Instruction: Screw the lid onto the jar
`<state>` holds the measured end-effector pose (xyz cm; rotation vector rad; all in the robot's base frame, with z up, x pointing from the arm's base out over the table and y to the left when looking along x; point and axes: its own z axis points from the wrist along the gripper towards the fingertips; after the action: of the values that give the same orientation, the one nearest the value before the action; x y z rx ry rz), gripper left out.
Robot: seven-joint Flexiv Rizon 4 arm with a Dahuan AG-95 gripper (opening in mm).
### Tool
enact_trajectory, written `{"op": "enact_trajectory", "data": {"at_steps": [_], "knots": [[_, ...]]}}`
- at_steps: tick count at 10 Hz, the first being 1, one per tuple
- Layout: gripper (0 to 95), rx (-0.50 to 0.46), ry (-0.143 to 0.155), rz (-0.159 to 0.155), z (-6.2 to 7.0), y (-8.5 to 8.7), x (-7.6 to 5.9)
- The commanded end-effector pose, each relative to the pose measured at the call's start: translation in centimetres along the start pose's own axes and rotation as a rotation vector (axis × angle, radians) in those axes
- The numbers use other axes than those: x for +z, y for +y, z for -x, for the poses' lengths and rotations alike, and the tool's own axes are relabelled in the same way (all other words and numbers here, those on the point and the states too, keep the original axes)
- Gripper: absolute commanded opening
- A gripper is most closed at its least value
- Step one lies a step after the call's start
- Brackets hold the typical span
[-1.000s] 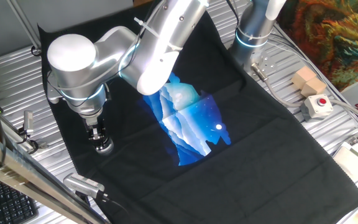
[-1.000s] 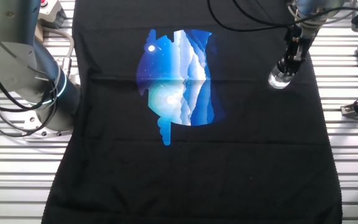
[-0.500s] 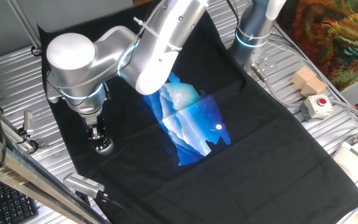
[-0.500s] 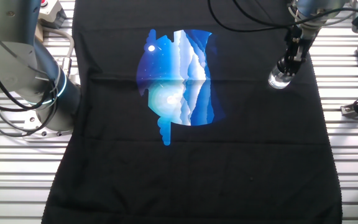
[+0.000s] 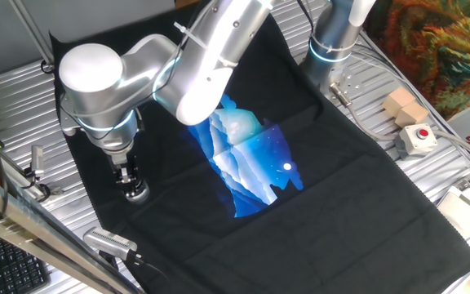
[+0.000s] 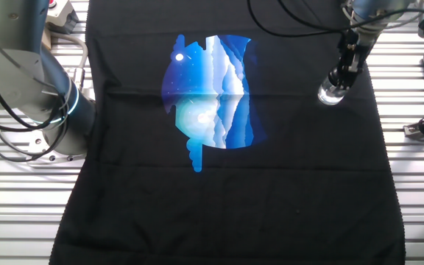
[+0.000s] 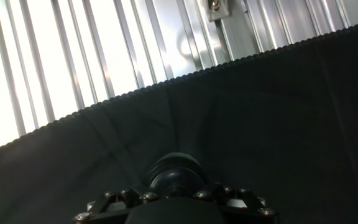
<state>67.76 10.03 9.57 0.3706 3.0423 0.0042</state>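
The jar (image 5: pixel 138 193) is small, clear and shiny, and stands upright on the black cloth (image 5: pixel 357 204) near its left edge. It also shows in the other fixed view (image 6: pixel 330 93). My gripper (image 5: pixel 129 177) points straight down onto its top, and is seen in the other fixed view (image 6: pixel 343 75) as well. The fingers are closed around the dark round lid (image 7: pixel 176 173), which sits on the jar's mouth. In the fixed views the fingers hide part of the lid. How far the lid is threaded on cannot be told.
The cloth's edge (image 7: pixel 104 102) and slatted metal table lie just past the jar. A metal clamp (image 5: pixel 108 241) and bracket (image 5: pixel 35 163) sit nearby. A red-buttoned box (image 5: pixel 415 139) and wooden block (image 5: pixel 404 106) are far right. The arm's base (image 6: pixel 57 110) stands beside the cloth.
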Motion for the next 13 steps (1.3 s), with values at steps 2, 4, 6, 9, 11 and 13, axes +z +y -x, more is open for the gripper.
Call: {"op": "enact_trajectory", "data": {"at_steps": [2,4,6,9,11,13], "knots": [[0.0,-0.007,-0.001,-0.005,0.09,0.08,0.03],[0.0,-0.002,-0.002,0.002,0.09,0.11,-0.05],[0.0,-0.002,-0.006,0.001,0.10,0.07,0.11],[0.0,-0.006,-0.007,-0.001,0.10,0.08,-0.09],[0.0,-0.008,-0.008,0.003,0.10,0.07,-0.02],[0.0,-0.013,-0.009,0.002,0.10,0.07,-0.02]]}}
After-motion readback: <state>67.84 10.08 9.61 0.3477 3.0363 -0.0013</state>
